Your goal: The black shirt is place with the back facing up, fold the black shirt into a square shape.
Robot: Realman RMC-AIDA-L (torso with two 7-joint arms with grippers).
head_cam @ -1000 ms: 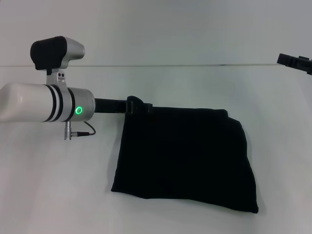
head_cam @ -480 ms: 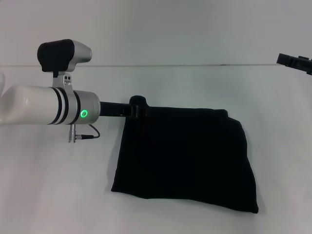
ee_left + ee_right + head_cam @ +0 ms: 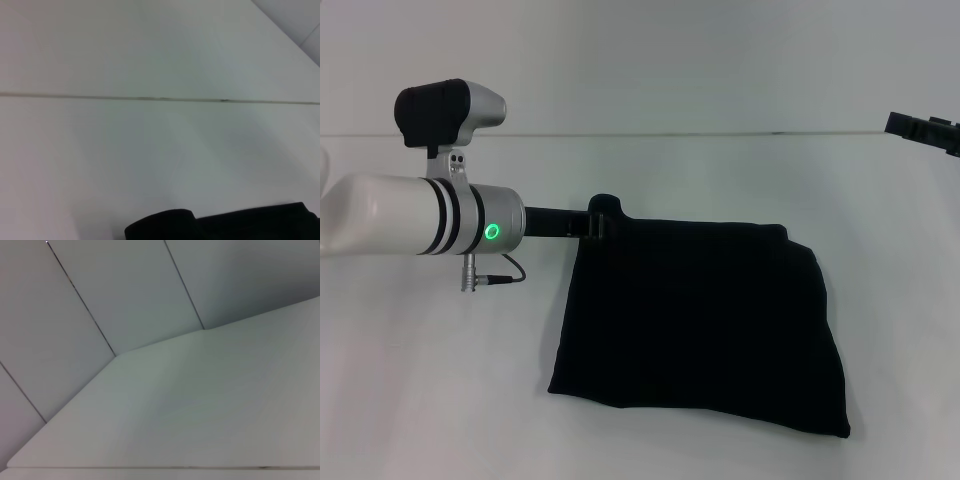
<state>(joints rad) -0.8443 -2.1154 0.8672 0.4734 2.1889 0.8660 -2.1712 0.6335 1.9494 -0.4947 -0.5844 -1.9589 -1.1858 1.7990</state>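
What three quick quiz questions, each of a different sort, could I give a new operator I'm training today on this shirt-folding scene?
1. True or false: the black shirt lies spread out flat with both sleeves showing.
2. Which gripper is at the shirt's far left corner? A) left gripper B) right gripper
3. Fill in: the shirt rests on a white ____.

Key: 1. False, it is already folded into a compact, roughly square shape. 2. A; the right gripper sits far off at the head view's right edge. 3. Table.
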